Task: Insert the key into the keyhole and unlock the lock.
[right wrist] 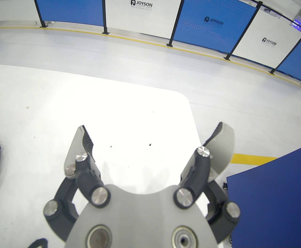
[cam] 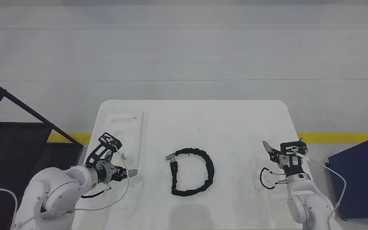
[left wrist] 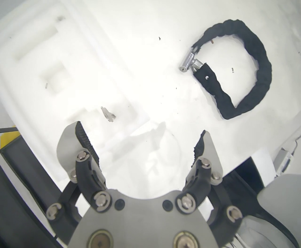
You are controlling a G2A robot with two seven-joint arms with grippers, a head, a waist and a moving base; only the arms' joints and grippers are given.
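A black fabric-covered chain lock (cam: 195,171) lies curled in a D shape at the table's middle. Its silver lock cylinder (left wrist: 187,61) joins the chain's two ends, with the keyhole end facing my left gripper. A small silvery piece (left wrist: 108,114), perhaps the key, lies in a recess of the white foam tray (left wrist: 42,58). My left gripper (left wrist: 141,131) is open and holds nothing, hovering over the tray's near corner, left of the lock (left wrist: 256,70). My right gripper (right wrist: 150,130) is open with nothing in it, above the table's right side near the edge.
The foam tray (cam: 119,127) takes up the table's left part. A dark blue box (right wrist: 265,199) stands beside the table's right edge. Blue and white barrier panels (right wrist: 211,21) line the floor beyond. Bare tabletop lies between the lock and the right gripper (cam: 283,145).
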